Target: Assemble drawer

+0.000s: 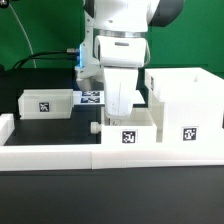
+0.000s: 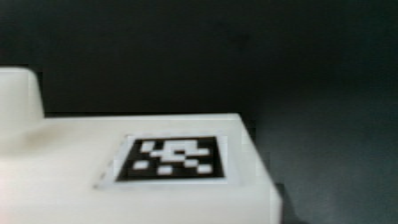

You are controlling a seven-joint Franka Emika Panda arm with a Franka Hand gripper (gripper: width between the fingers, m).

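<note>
In the exterior view the gripper (image 1: 122, 111) reaches down into a small white tray (image 1: 140, 126) at the front centre, which has a square tag on its front face. The fingertips are hidden behind the tray's wall, so whether they are open or shut does not show. The tall open box shell (image 1: 186, 100) stands just to the exterior view's right of this tray. A second shallow tray (image 1: 47, 102) lies at the left. The wrist view shows no fingers, only a flat white tagged surface (image 2: 107, 195) close up and a white edge (image 2: 15, 100).
The long low white border wall (image 1: 50, 153) runs along the front, right against the centre tray. The marker board (image 1: 90, 97) lies flat behind the gripper, between the left tray and the arm. The black table (image 2: 302, 70) shows beyond the white surface.
</note>
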